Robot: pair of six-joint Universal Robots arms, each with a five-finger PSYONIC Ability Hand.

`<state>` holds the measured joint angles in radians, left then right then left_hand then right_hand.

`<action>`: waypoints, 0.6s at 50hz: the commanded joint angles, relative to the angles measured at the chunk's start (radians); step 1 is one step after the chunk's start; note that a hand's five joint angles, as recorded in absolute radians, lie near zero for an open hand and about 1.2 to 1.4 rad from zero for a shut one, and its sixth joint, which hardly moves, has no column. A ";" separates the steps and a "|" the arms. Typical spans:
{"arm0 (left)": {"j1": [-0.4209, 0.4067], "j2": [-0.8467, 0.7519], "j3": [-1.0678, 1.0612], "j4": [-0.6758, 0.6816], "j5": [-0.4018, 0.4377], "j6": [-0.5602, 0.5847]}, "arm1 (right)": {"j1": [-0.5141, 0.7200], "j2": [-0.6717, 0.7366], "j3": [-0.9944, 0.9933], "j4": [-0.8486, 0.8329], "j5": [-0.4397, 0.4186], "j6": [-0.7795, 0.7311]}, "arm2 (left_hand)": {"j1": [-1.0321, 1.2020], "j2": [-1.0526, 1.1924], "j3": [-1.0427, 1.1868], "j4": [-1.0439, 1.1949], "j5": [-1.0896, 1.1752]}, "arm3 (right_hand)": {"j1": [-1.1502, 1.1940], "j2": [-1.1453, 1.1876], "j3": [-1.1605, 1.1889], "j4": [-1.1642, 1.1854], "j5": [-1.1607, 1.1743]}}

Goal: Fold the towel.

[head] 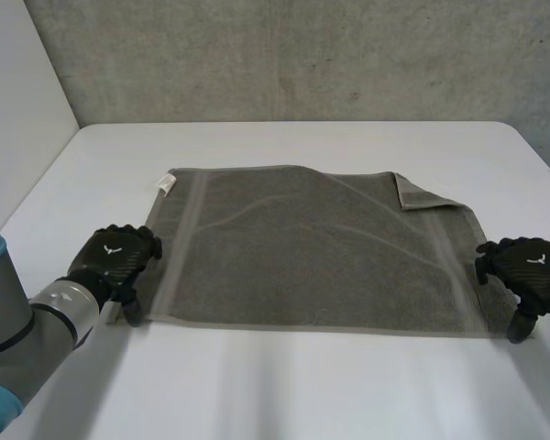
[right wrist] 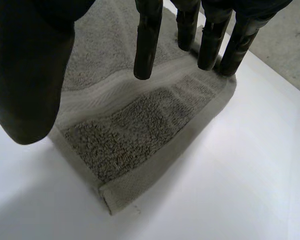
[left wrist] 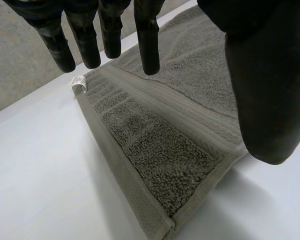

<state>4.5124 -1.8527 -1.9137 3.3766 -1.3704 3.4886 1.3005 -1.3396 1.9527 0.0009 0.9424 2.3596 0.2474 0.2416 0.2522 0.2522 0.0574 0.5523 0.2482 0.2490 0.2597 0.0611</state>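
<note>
In the head view you see the towel (head: 312, 247) lying flat mid-frame on the worktop (head: 284, 385), its upper-right corner flipped over. The left hand (head: 115, 261) is at its lower-left corner and the right hand (head: 532, 270) at its lower-right. The left wrist view adds the detail: fingers (left wrist: 148, 40) straight and spread above that corner, gripping nothing. The right wrist view shows the same over its own corner.

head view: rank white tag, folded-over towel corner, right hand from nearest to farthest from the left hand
1. white tag, far left corner of the towel
2. folded-over corner, far right
3. right hand, beside the near right corner
</note>
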 commanded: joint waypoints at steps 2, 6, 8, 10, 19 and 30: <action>-0.001 -0.010 -0.011 0.067 -0.001 -0.003 | -0.009 0.039 0.028 -0.111 -0.005 -0.003 | -0.046 -0.040 -0.050 -0.050 -0.030 | -0.378 -0.074 -0.075 -0.085 -0.061; -0.002 -0.031 -0.019 0.098 -0.001 0.000 | -0.009 0.062 0.031 -0.154 0.003 -0.003 | -0.043 -0.037 -0.047 -0.047 -0.027 | -0.378 -0.074 -0.075 -0.085 -0.061; -0.004 -0.042 -0.019 0.104 -0.001 0.001 | -0.009 0.065 0.031 -0.160 0.004 -0.003 | -0.040 -0.034 -0.045 -0.045 -0.024 | -0.378 -0.074 -0.075 -0.085 -0.061; -0.006 -0.054 -0.019 0.110 -0.001 0.001 | -0.009 0.066 0.031 -0.163 0.003 -0.002 | -0.031 -0.025 -0.036 -0.036 -0.016 | -0.378 -0.074 -0.075 -0.085 -0.061; -0.013 -0.102 -0.002 0.109 -0.001 0.003 | -0.007 0.072 0.045 -0.186 0.004 -0.002 | -0.025 -0.019 -0.030 -0.030 -0.010 | -0.378 -0.074 -0.075 -0.085 -0.061; -0.030 -0.031 -0.044 0.073 0.002 0.001 | -0.009 0.074 0.051 -0.197 0.004 -0.002 | -0.025 -0.019 -0.030 -0.030 -0.010 | -0.378 -0.074 -0.075 -0.085 -0.061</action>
<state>4.4899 -1.9266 -1.9321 3.4680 -1.3692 3.4901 1.2923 -1.2655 2.0015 -0.1960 0.9465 2.3577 0.2474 0.2416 0.2522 0.2522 0.0575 0.5523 0.2482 0.2490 0.2597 0.0611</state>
